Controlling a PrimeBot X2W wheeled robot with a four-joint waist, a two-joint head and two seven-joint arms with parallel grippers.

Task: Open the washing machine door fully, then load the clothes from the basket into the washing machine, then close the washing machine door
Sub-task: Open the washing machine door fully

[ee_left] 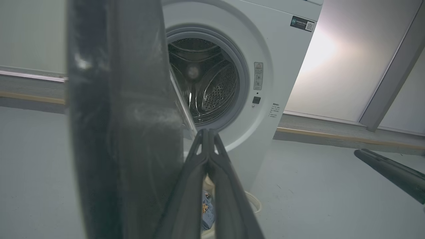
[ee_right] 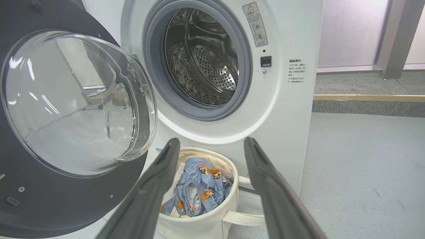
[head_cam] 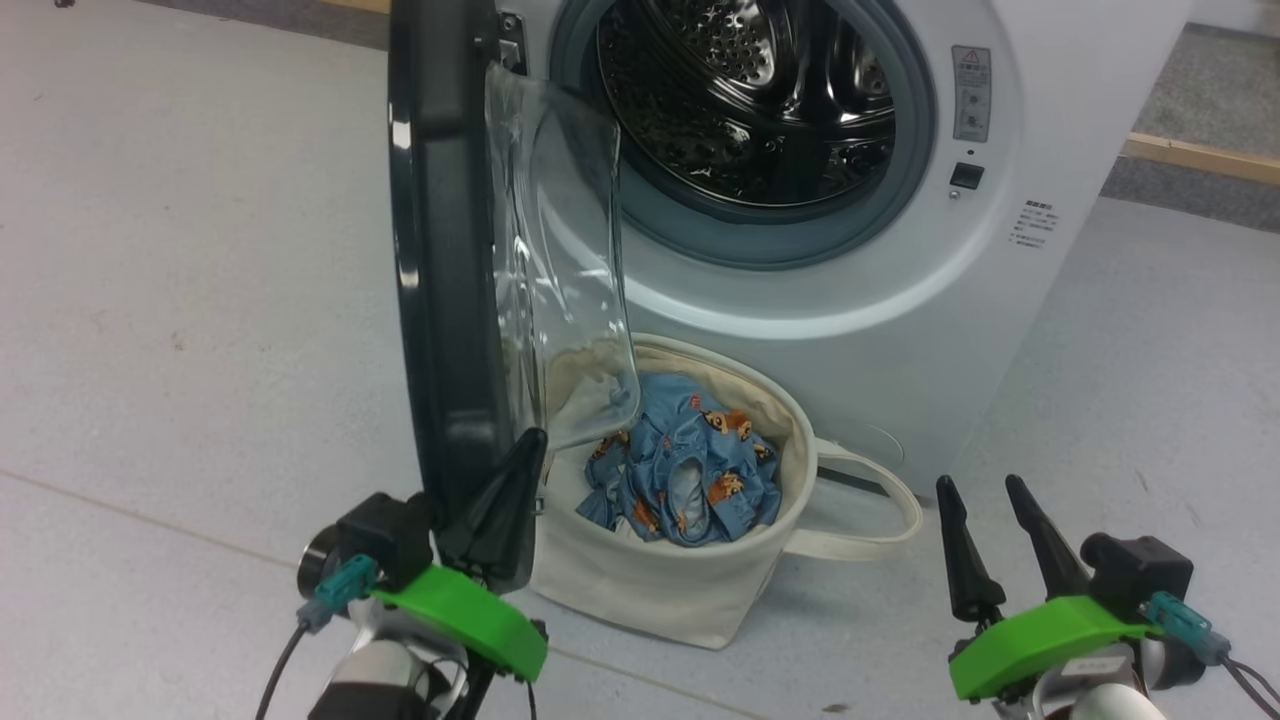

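The washing machine [head_cam: 1000,330] stands with its steel drum [head_cam: 750,90] showing. The washing machine door [head_cam: 440,250] is swung out edge-on, its glass bowl [head_cam: 560,260] over the basket's left side. My left gripper [head_cam: 532,445] is shut on nothing, right beside the door's lower rim on its glass side; I cannot tell whether it touches. In the left wrist view the shut left gripper [ee_left: 207,132] sits next to the door [ee_left: 126,116]. The cream basket [head_cam: 690,590] holds the blue clothes [head_cam: 690,470]. My right gripper [head_cam: 980,490] is open, right of the basket; the right wrist view shows this right gripper [ee_right: 212,142] pointing forward, not above the clothes [ee_right: 199,186].
The basket's strap handle [head_cam: 870,500] loops out on the grey floor toward my right gripper. A raised ledge with a wooden strip [head_cam: 1200,158] runs behind the washer on the right. Open floor [head_cam: 180,300] lies to the left of the door.
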